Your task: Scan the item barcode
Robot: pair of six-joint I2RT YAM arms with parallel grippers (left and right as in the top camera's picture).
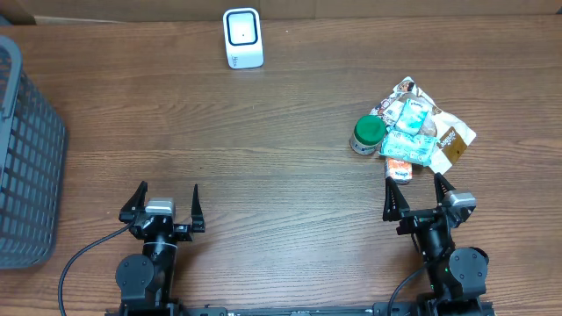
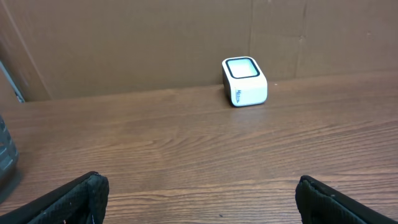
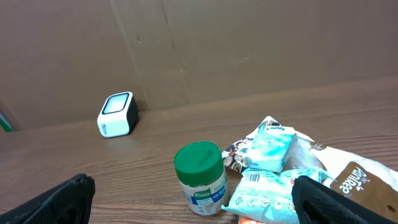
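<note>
From overhead we note the small white box-shaped barcode scanner (image 1: 243,38) at the far edge of the brown wooden tabletop (image 1: 263,158), the dark grey mesh basket (image 1: 26,149) at left, and a heap of crinkled snack packets (image 1: 420,132) with a green-lidded white jar (image 1: 368,135) just ahead of the right gripper (image 1: 414,193), well apart from the left gripper (image 1: 167,206); both grippers stand wide apart and empty. From the left wrist we see only the scanner (image 2: 245,81) ahead, slightly right. From the right wrist the jar (image 3: 200,178) stands upright just left of the packets (image 3: 273,180), scanner (image 3: 117,114) far left, so we judge the right arm nearer.
</note>
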